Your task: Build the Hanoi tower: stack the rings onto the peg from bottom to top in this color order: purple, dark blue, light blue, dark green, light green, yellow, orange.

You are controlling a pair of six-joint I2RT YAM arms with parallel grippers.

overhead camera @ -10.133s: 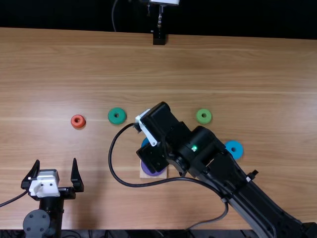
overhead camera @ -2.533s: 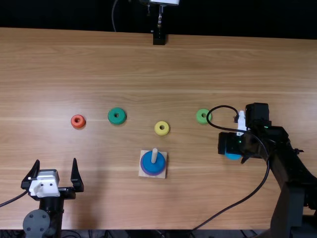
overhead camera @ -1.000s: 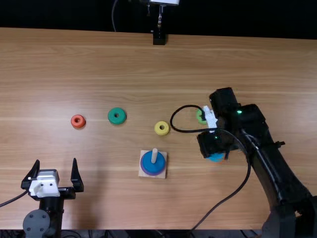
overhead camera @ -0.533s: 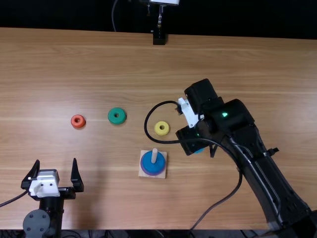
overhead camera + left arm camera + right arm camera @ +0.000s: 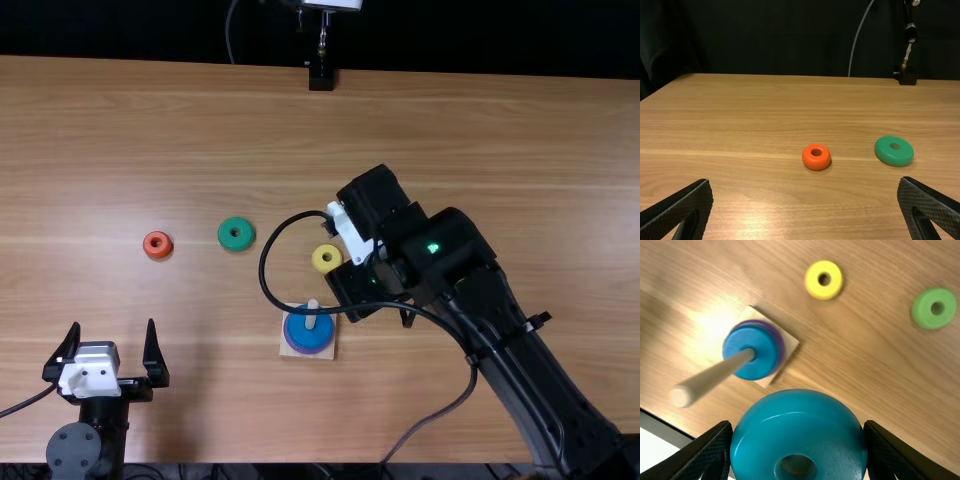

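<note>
One light blue ring [image 5: 797, 427] is held in the right pincer [image 5: 354, 287].

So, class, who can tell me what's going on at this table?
The right gripper holds the light blue ring between its fingers, close to the peg. The purple ring and the dark blue ring are on the peg already. The yellow ring, light green ring, dark green ring and orange ring lie on the table. The left gripper is open and holds nothing.
</note>
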